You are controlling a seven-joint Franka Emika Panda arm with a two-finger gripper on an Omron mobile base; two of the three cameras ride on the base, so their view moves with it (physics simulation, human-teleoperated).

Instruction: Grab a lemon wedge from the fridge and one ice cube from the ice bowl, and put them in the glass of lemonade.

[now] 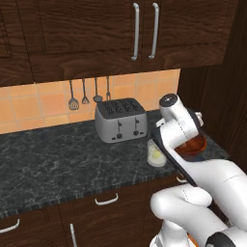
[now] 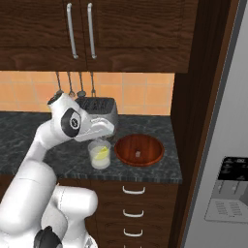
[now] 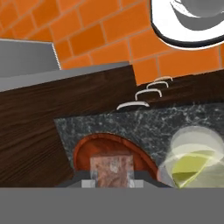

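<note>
The glass of lemonade (image 2: pixel 100 156) stands on the dark counter, with the lemon wedge (image 2: pixel 101 152) floating inside it. The ice bowl (image 2: pixel 139 149) sits just right of it and holds a small ice cube (image 2: pixel 138 154). My gripper (image 2: pixel 100 139) hangs behind the glass, off to the side toward the bowl. In the hand view my gripper (image 3: pixel 112 181) is open and empty, with the ice bowl (image 3: pixel 85 148) behind it and the glass (image 3: pixel 194 153) with the wedge (image 3: pixel 192 168) to the right. From the left base view my arm hides most of the bowl (image 1: pixel 195 144); the glass (image 1: pixel 156 153) shows beside it. The fridge (image 2: pixel 227 145) stands at the far right.
A steel toaster (image 1: pixel 120 120) stands behind the glass against the tiled wall. Utensils (image 1: pixel 84 94) hang above it, under the dark wall cabinets (image 1: pixel 120 34). A tall wooden panel (image 2: pixel 193 97) closes the counter's right end beside the bowl.
</note>
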